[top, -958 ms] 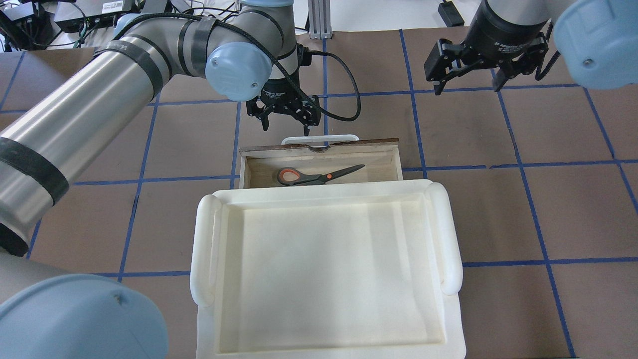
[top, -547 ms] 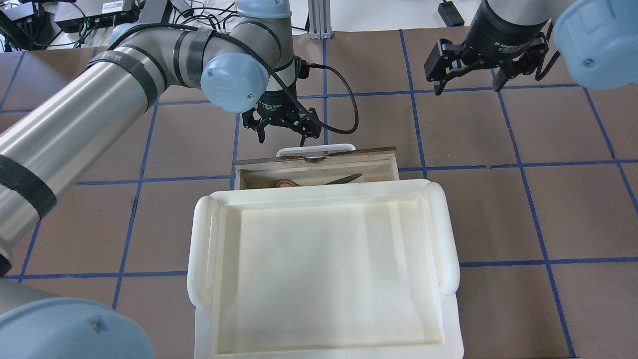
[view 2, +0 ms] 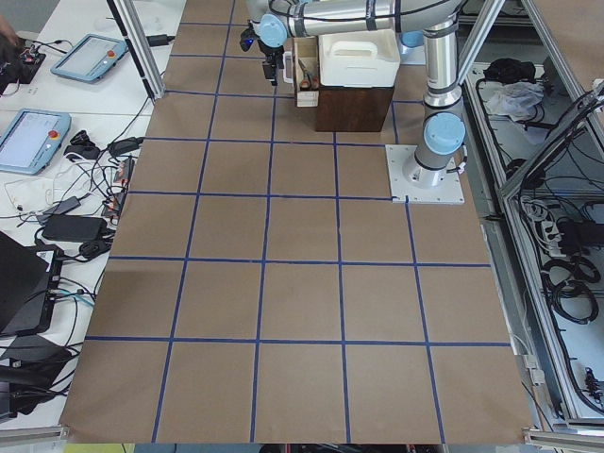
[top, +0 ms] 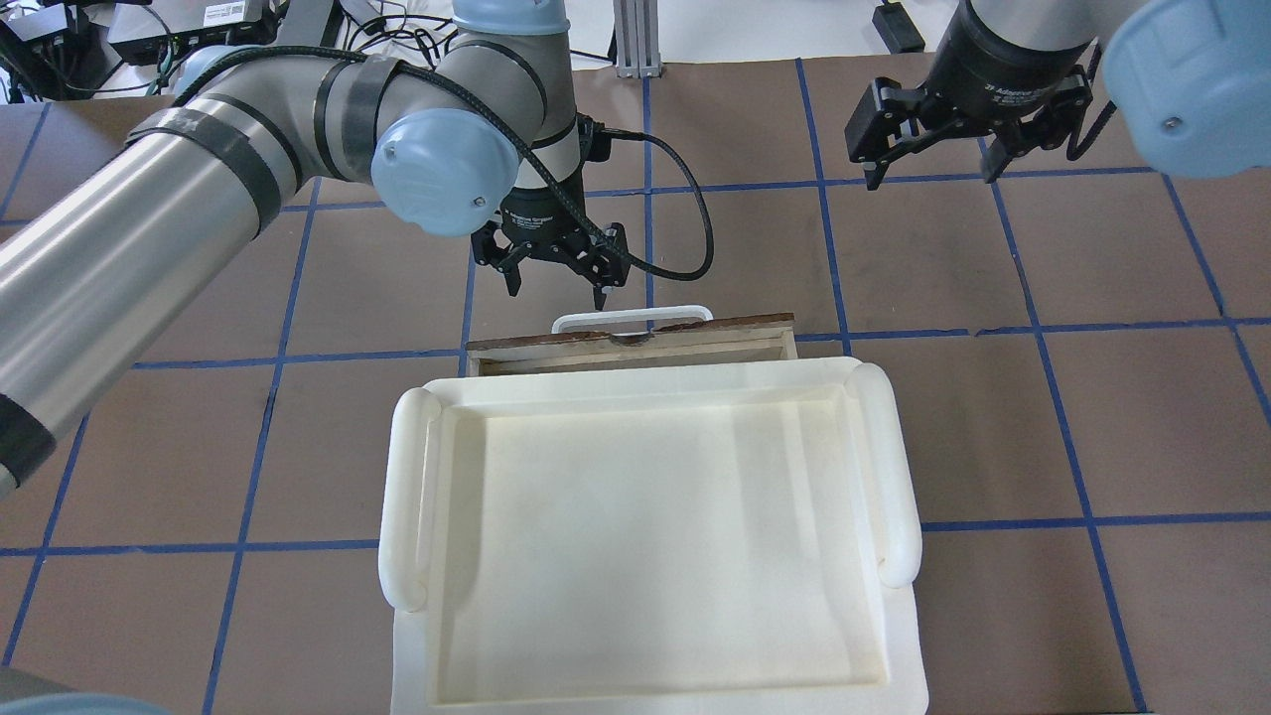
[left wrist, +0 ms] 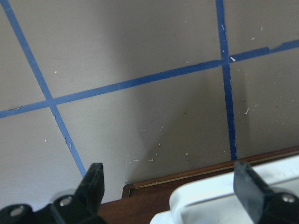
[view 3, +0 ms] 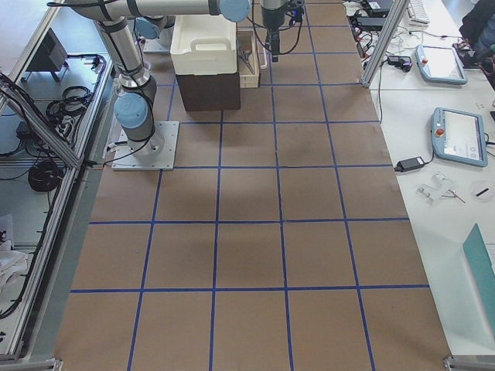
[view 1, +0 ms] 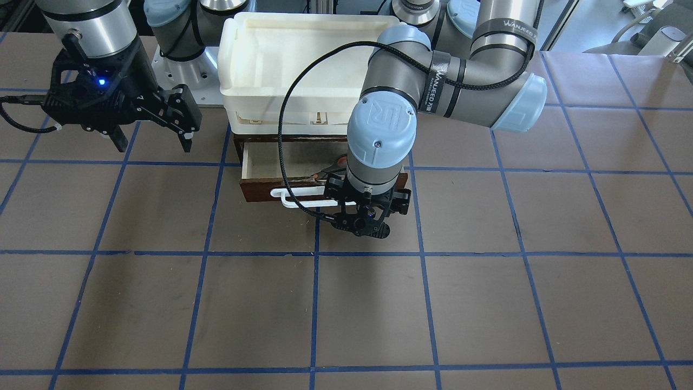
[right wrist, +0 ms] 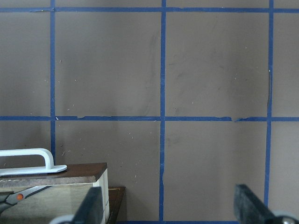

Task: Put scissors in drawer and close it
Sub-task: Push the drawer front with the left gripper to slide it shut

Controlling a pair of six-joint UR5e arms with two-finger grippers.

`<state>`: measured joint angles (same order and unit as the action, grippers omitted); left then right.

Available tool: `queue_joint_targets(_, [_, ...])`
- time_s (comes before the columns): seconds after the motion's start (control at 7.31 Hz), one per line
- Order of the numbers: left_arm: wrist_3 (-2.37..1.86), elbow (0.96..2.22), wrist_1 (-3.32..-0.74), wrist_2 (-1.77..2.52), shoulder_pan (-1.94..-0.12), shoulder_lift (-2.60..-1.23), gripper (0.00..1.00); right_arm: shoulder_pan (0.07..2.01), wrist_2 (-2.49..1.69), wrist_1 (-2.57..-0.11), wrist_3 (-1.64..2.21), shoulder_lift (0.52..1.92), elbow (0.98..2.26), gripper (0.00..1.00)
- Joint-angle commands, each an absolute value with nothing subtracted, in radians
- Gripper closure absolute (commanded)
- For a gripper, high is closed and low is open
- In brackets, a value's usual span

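Since 1.0 s ago: the drawer [top: 635, 343] has slid in under the white tray [top: 645, 382], and the left pincer [top: 554, 288] has followed it toward the robot. From overhead only a thin slit of pale interior remains, and the scissors no longer show there.

Nearest the robot: the white tray, sitting above the drawer housing.

Next: the drawer, still partly out in the front-facing view. The scissors [right wrist: 21, 194] lie inside on the pale floor, mostly hidden by the left arm in that view. The right wrist camera sees one blade and the orange pivot.

Beyond: the white handle [top: 633, 318] on the drawer front. The left pincer is just past it, fingers [left wrist: 93, 182] spread, nothing gripped. Contact with the handle: cannot tell.

Farthest: the right pincer [top: 933, 174], released and empty, hanging over the table [top: 993, 417], well apart from the drawer.
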<state>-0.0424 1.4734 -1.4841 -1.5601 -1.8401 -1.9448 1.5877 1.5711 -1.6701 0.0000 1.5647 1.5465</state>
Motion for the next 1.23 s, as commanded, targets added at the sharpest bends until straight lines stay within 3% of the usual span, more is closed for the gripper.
queue_joint_targets(0.0, [-0.043,1.474,-1.514,-1.552,-1.841,-1.922,0.0,1.588,1.571,-1.669,0.0,1.565,1.548,0.0])
queue_joint_targets(1.09, [-0.038,1.502,-1.529,-1.598,-1.862,-1.913,0.0,1.588,1.571,-1.666,0.0,1.565,1.548,0.0])
